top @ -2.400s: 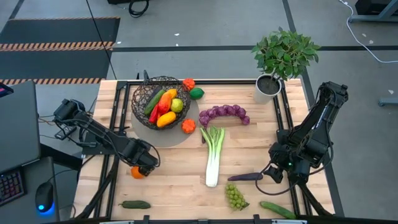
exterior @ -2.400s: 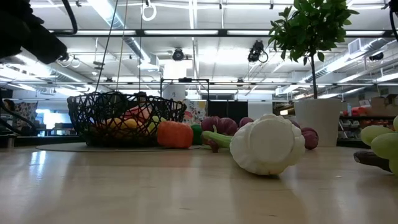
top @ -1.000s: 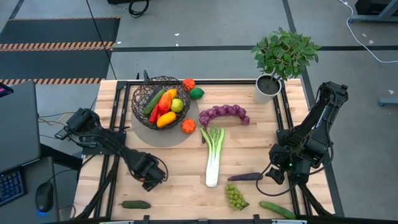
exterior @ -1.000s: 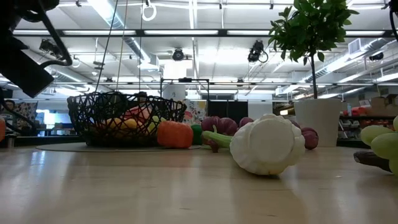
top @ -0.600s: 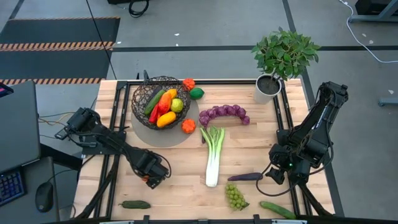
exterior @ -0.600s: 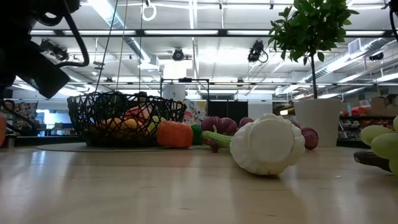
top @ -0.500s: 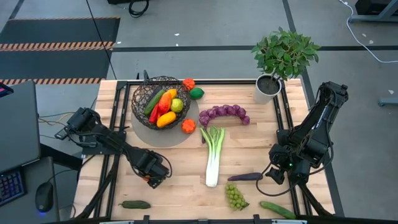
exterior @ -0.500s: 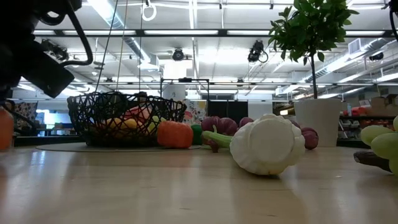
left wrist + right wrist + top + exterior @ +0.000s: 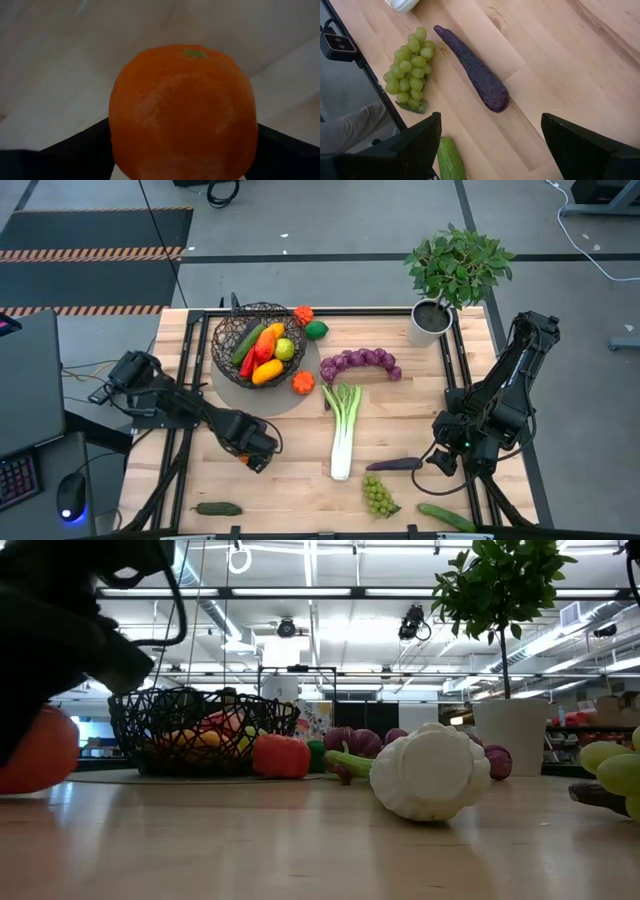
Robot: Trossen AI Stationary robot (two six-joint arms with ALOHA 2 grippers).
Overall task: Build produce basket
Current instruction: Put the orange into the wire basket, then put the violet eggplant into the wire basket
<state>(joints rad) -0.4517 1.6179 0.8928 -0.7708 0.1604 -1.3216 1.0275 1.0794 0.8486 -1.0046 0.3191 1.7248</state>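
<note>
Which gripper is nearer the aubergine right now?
Right. The right gripper hovers just beside the aubergine, its fingers open. The left gripper is across the table, past the leek, around an orange.

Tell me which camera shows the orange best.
The left wrist view: the orange fills it, green stem spot visible, between the left claw's fingers. The low view catches only part of it at the edge. The high view hides it under the claw.

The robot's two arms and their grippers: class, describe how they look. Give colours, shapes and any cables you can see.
Both arms are dark, almost black, built of chunky jointed segments. The left arm trails thin dark cables near its base, and the left gripper is a blocky dark head. The right arm ends in the right gripper, whose two fingers are broad, flat, matt black wedges. No markings are readable.
</note>
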